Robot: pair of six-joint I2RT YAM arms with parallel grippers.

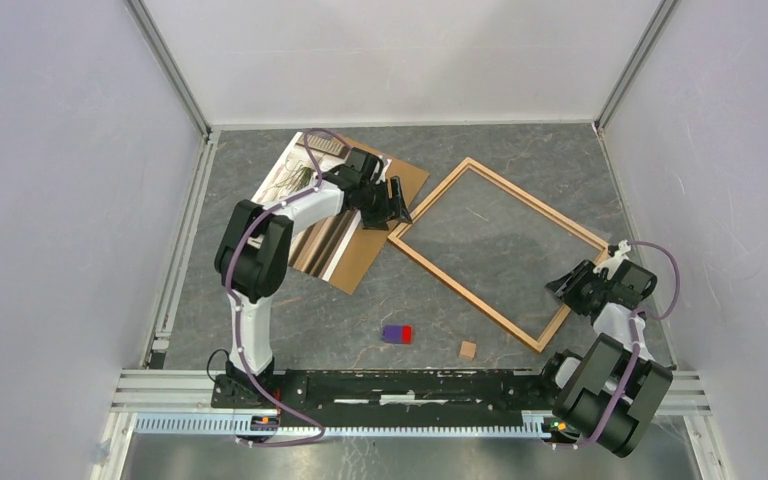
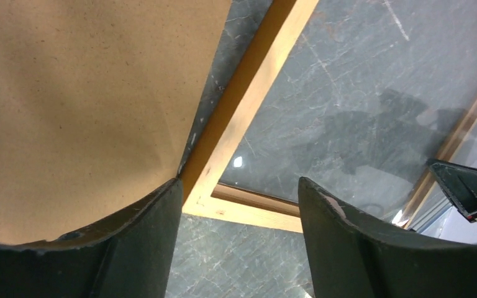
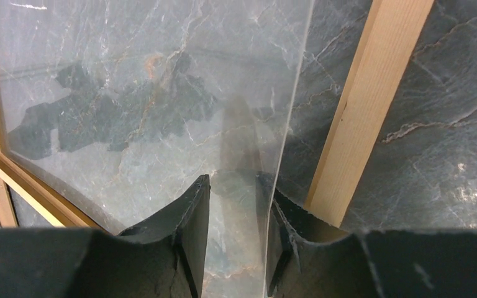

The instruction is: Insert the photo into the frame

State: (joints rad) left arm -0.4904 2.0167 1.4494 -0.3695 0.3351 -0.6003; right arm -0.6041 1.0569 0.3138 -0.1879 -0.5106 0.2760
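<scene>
The frame [image 1: 538, 200], thin light wood, lies flat on the grey table right of centre. A clear sheet [image 3: 149, 93] lies inside it. The photo [image 1: 298, 178] lies at the back left on the brown backing board [image 1: 412, 180], partly hidden by my left arm. My left gripper [image 1: 397, 205] is open and empty above the frame's left corner [image 2: 248, 93], beside the board's edge [image 2: 87, 105]. My right gripper [image 1: 572, 285] is at the frame's right side. Its jaws [image 3: 235, 183] are slightly apart around the clear sheet's edge, next to the frame's moulding [image 3: 372, 99].
A small purple and red block [image 1: 397, 333] and a small wooden cube [image 1: 468, 349] lie on the table near the front. White walls close in the table at the left, back and right. A metal rail [image 1: 410, 385] runs along the near edge.
</scene>
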